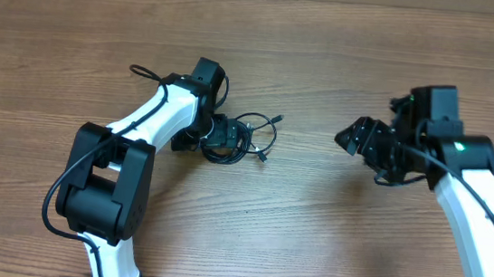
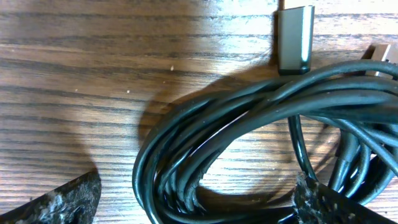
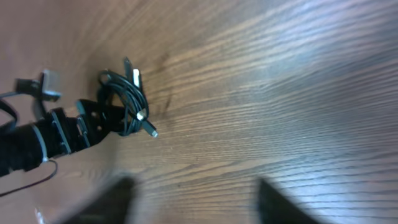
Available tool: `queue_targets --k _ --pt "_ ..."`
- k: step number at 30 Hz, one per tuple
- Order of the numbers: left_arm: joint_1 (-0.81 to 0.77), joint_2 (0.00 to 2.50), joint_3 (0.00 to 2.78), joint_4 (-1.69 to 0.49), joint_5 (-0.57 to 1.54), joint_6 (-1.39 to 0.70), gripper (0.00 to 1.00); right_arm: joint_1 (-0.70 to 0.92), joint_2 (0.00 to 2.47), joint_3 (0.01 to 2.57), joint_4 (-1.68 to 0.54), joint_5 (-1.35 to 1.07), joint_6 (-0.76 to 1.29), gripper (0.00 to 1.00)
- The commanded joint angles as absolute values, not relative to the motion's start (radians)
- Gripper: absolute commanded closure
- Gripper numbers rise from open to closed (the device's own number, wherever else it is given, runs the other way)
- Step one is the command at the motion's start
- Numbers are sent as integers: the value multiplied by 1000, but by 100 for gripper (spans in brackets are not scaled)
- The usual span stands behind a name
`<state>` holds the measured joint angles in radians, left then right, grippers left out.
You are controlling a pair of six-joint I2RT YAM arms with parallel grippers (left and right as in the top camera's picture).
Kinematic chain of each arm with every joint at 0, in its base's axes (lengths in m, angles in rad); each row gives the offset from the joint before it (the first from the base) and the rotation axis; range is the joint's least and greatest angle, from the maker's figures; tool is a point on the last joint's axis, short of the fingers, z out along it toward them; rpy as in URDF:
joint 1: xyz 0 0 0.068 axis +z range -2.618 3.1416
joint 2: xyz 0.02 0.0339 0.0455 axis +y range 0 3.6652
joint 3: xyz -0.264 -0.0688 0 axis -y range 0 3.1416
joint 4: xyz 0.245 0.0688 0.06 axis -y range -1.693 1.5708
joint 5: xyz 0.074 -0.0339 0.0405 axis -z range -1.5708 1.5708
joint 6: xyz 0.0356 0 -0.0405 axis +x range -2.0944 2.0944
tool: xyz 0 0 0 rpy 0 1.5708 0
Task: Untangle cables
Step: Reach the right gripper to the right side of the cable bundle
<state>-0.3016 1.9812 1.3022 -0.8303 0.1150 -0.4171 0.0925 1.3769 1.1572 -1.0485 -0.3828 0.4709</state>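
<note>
Wood table [image 1: 329, 37]; L arm [image 1: 153, 120] bent, jaws astride cables [image 1: 254, 139]

Setting, as I see it from my feeds: a robotics lab test station. Evidence: wood-grain bench [image 1: 329, 37] filling every view, left arm [image 1: 153, 120] and right arm [image 1: 477, 206], white with black joints, mounted at its near edge.
</note>
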Motion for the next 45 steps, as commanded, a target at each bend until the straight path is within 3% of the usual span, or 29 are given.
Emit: queue_targets --k 1,4,5,7,10,19,23,30,38,45 --pt "-302 2009 1271 -821 123 -415 0 99 1436 1178 -1045 -451 463 96" --pt "-302 2009 1271 -821 123 -416 1 126 1488 1178 -1042 -466 463 96" --pt "-302 2009 1271 -821 123 -416 0 136 1500 1177 -1042 -466 463 92" --pt "-302 2009 1271 -821 123 -415 0 163 1518 1177 -1032 -465 463 71" --pt "-302 2009 1271 -821 123 -415 0 208 1536 1177 -990 -465 468 57" --pt "-302 2009 1271 -821 123 -416 0 405 1592 1177 -814 -202 659 56" --pt "-302 2009 1271 -821 123 -415 1 482 1639 1177 -758 -76 686 49" --pt "-302 2009 1271 -821 123 -415 1 535 1763 1177 -657 -57 689 43" --pt "-302 2009 1271 -821 123 -415 0 539 1808 1176 -580 -57 689 42" --pt "-302 2009 1271 -821 123 -415 0 540 1808 1176 -533 -64 689 68"
